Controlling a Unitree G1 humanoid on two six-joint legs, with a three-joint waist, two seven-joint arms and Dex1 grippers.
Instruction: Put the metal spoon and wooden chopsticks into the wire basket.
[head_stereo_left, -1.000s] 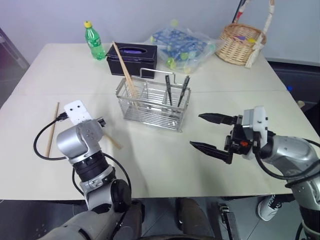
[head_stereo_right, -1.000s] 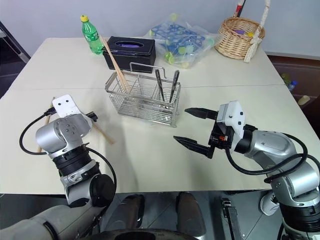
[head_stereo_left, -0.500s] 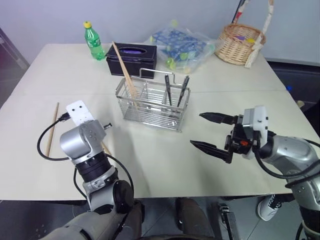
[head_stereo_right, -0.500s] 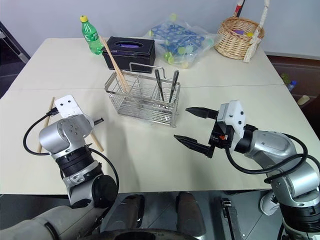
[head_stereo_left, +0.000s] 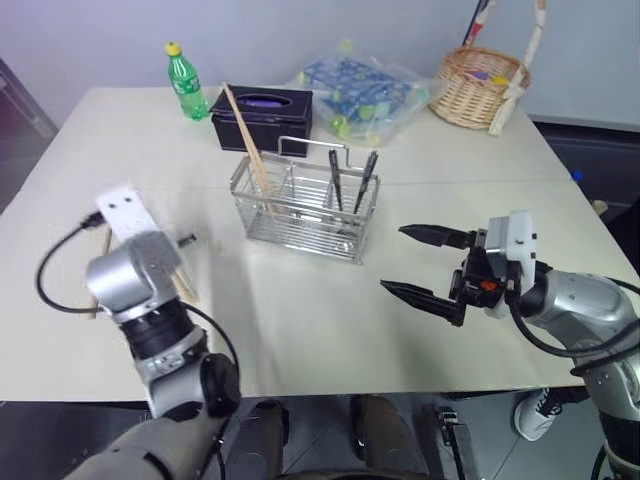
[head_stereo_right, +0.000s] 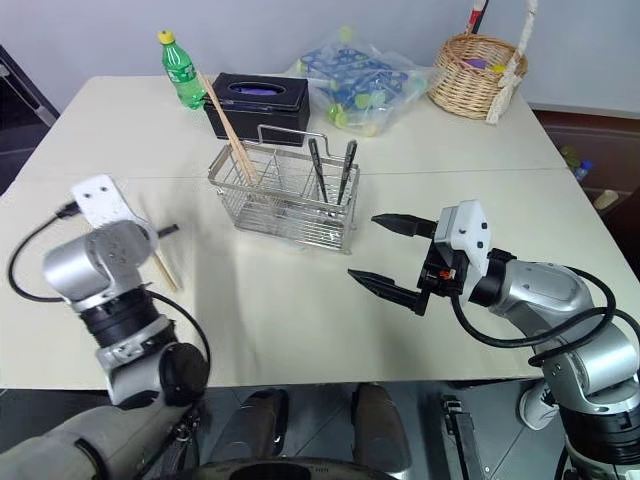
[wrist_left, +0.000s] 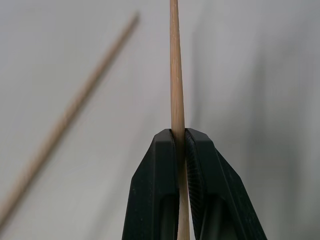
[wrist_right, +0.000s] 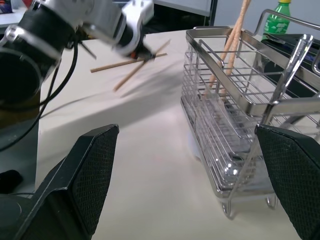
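Fingers of the left gripper (wrist_left: 181, 145) are seen pinched tight on one wooden chopstick (wrist_left: 175, 80), which runs straight out past the tips and also back between the pads; a second loose chopstick (wrist_left: 65, 122) lies on the table (head_stereo_left: 330, 320) off to one side of the held one, apart from it. From the head views the held stick is seen angled down and toward the robot from the fingertips, above the table surface. The right gripper (head_stereo_left: 425, 265) is held with its two black fingers spread wide and nothing between them, just to the robot's right of the wire basket (head_stereo_left: 305, 210). Inside the basket two chopsticks (head_stereo_left: 250, 140) are already leaned in the compartment nearest the left gripper, and two dark-handled utensils (head_stereo_left: 350, 180) stand in the far-side compartment; whether either is the metal spoon cannot be told. The step in hand is judged to be the carry of a picked-up chopstick toward the basket. For the next move, the stick would need to be brought over the basket rim, tipped so one end points down into a compartment, and only then let go; the loose chopstick is left to be fetched afterwards. A slim stick held near one end may swivel in the pinch.
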